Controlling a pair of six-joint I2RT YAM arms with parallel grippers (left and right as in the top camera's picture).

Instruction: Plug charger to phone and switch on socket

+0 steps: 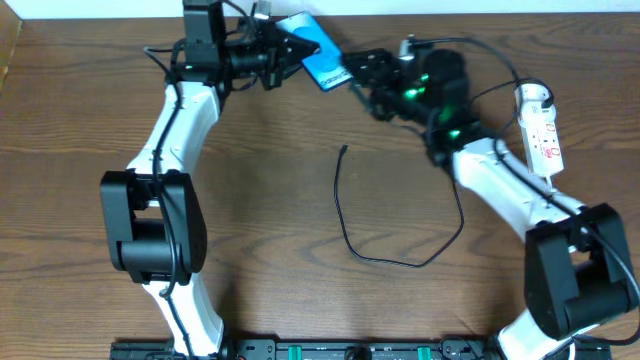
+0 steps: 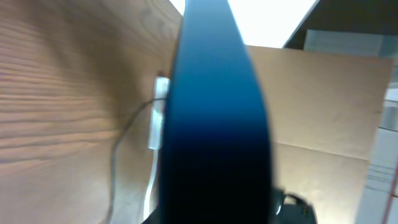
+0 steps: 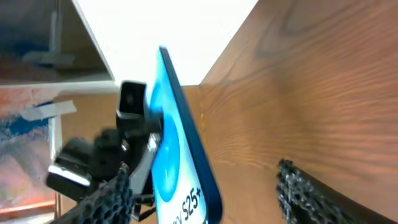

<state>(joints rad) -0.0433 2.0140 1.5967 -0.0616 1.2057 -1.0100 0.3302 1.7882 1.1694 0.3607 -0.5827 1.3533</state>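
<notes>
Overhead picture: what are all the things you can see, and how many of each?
phone: one, blue screen with black edges, at the far edge of the table, held by the left pincer
charger cable: one, thin and black, curled in the middle of the table, its tip lying free
power strip: one, white with red marks, on the right side of the table
table: one, brown wood, under everything
left pincer: one, black, shut on the phone
right pincer: one, black, open, at the phone's other end
arms: two, white with black joints, left arm and right arm, one on each side
</notes>
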